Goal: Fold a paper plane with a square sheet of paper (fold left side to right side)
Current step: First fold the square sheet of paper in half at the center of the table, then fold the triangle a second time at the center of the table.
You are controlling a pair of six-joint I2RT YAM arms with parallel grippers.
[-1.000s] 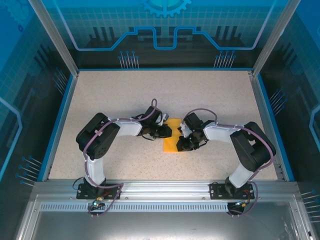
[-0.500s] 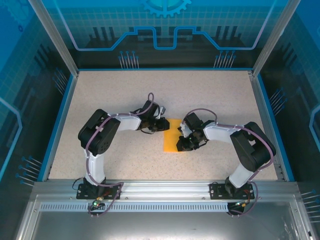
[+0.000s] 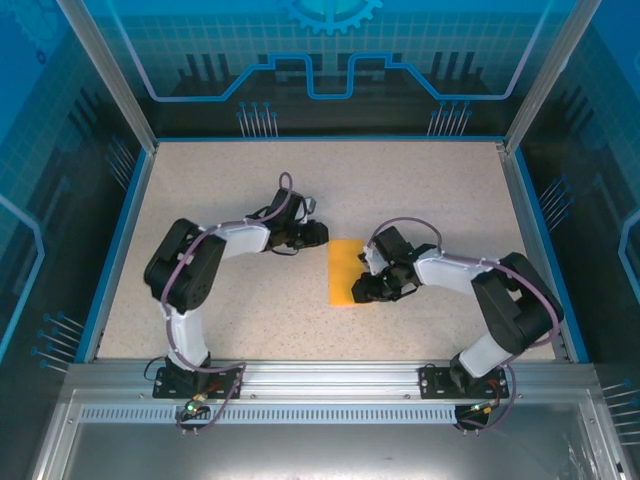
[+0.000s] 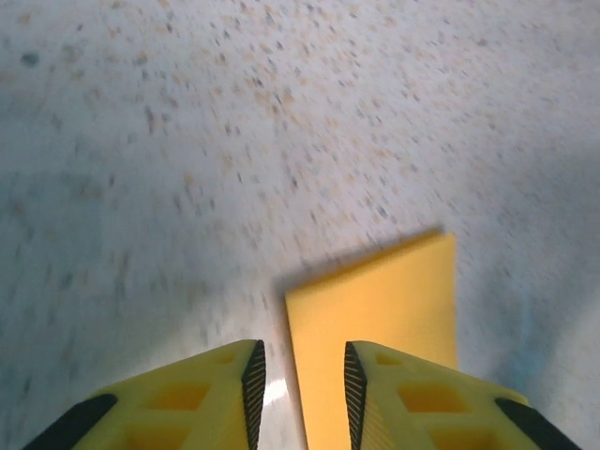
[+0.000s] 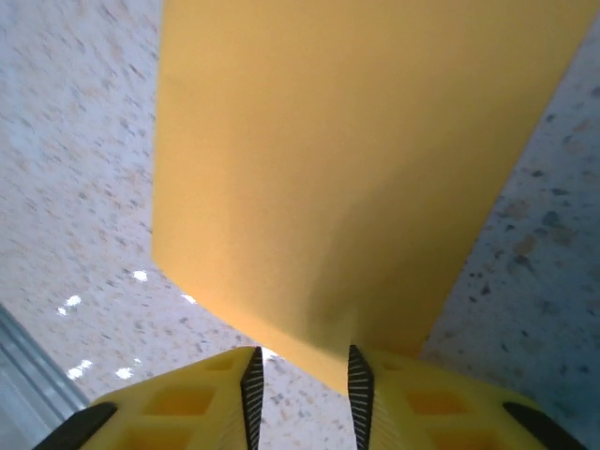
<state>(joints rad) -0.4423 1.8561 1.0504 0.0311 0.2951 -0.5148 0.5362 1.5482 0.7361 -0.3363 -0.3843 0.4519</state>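
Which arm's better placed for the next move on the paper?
Right, likely. The right end effector sits at the paper's near right edge, which reaches between its fingers; the left end effector is only beside the far left corner.

This is a robotics lab cell, built for testing rather than living or trade. A speckled surface (image 3: 230,200) sits inside a blue rim (image 3: 113,245), boxed in by aluminium posts (image 3: 105,75) and clear panels (image 3: 330,60) printed with blue circuit lines and a gear emblem (image 3: 332,12). Two black-and-white robot arms, the left arm (image 3: 200,270) and the right arm (image 3: 490,290), are bolted to a slotted aluminium rail (image 3: 330,375) at the near edge, with purple cables (image 3: 180,335) running along their links.
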